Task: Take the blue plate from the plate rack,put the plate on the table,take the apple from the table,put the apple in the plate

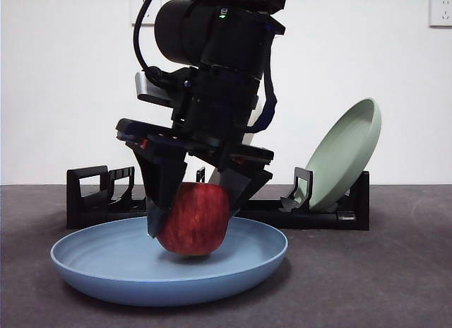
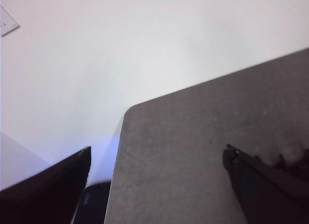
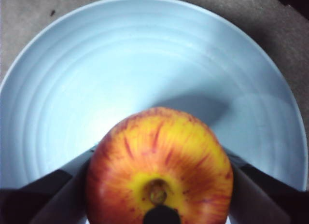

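Note:
The blue plate (image 1: 106, 271) lies flat on the table (image 1: 395, 271) in front of the plate rack (image 1: 92, 194). My right gripper (image 1: 194, 215) comes down from above and is shut on the apple (image 1: 194, 218), one jaw on each side. The apple hangs low inside the plate, at or just above its floor. In the right wrist view the apple (image 3: 159, 161) shows its yellow stem end between the jaws of the gripper (image 3: 159, 178), with the blue plate (image 3: 120, 64) beneath. My left gripper (image 2: 157, 149) is open and empty, away over a table corner (image 2: 193, 151).
A pale green plate (image 1: 346, 155) leans in the right end of the black rack. The rack runs across behind the blue plate. A white wall stands behind the table.

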Motion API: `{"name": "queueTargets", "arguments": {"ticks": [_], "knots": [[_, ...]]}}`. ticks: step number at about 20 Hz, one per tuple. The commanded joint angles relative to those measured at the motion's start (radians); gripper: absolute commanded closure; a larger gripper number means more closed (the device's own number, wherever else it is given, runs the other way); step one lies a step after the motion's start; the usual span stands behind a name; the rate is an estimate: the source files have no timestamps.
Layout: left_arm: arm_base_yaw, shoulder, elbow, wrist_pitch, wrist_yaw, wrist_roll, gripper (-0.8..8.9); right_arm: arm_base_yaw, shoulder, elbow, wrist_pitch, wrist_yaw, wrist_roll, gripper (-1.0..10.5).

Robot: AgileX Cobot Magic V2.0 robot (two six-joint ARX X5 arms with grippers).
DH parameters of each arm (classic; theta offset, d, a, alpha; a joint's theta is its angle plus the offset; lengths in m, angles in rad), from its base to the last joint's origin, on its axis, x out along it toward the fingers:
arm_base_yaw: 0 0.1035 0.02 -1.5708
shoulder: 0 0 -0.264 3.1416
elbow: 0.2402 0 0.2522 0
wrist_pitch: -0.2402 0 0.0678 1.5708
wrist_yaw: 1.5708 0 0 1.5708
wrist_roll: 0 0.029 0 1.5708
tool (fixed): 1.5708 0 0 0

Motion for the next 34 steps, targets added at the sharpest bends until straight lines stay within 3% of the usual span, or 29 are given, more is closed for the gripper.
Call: {"name": "queueTargets", "arguments": {"ticks": [1,9,13,20,23,25,26,28,30,34], "knots": [[0.003,0.009,-0.003,-0.011,0.003,0.000,3.52,0.002,0.016,0.003,-0.001,0.000,-0.008,5.3],[0.003,0.017,-0.003,-0.068,0.114,-0.010,3.52,-0.001,0.003,0.008,-0.022,0.000,-0.008,5.0],[0.003,0.018,-0.003,-0.136,0.384,-0.030,3.52,-0.008,-0.119,0.015,-0.054,0.003,-0.008,5.1],[0.003,0.035,-0.003,-0.172,0.676,-0.028,3.57,-0.042,-0.509,0.015,-0.101,0.005,-0.008,5.1],[0.003,0.044,-0.003,-0.173,0.710,-0.020,6.12,-0.084,-0.650,0.015,-0.110,0.005,-0.008,5.6],[0.003,0.048,-0.003,-0.169,0.717,-0.009,7.86,-0.109,-0.716,0.015,-0.121,0.007,-0.013,7.4],[0.003,0.049,-0.003,-0.169,0.733,-0.002,8.29,-0.121,-0.739,0.015,-0.135,0.008,-0.028,8.1],[0.003,0.049,-0.006,-0.170,0.757,0.005,8.22,-0.133,-0.768,0.015,-0.178,0.061,-0.066,9.6],[0.002,0.049,-0.008,-0.175,0.758,0.006,8.22,-0.140,-0.777,0.015,-0.227,0.111,-0.072,9.6],[-0.006,0.012,-0.101,-0.152,0.758,0.016,8.22,-0.155,-0.784,0.004,-0.272,0.101,-0.087,9.6]]}}
